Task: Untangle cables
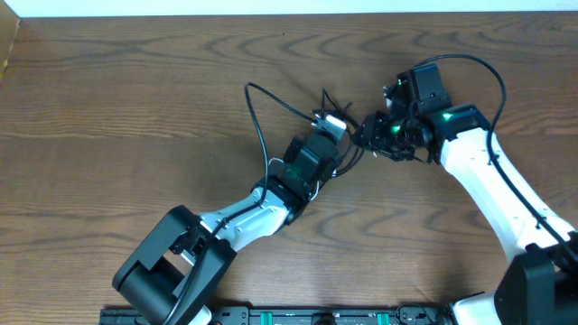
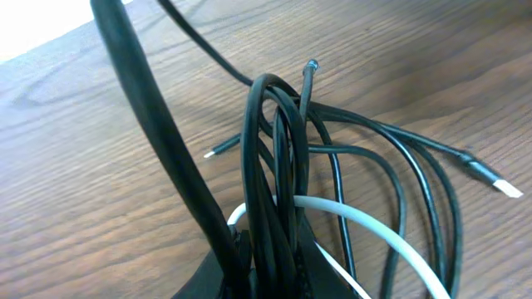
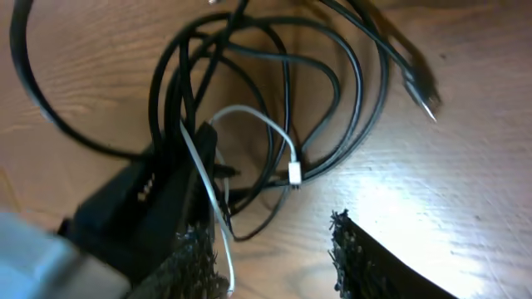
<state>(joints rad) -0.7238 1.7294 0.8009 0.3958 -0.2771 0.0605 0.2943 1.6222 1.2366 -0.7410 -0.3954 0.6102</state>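
Left claw (image 2: 268,278) grips the bundle of thin black cords (image 2: 274,149) and one thin white cord (image 2: 366,224), anchoring it, we judge; right claw (image 3: 270,242) hovers at three o'clock, half-parted and empty, to tease loops free.

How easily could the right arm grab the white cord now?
Probably yes: the right gripper is open and the white cord lies just ahead, though black cords tangle around it.

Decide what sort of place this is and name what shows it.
Probably a robotics lab workbench: a bare wood-grain tabletop, two white-and-black robot arms, and a tangle of thin black and white cables.
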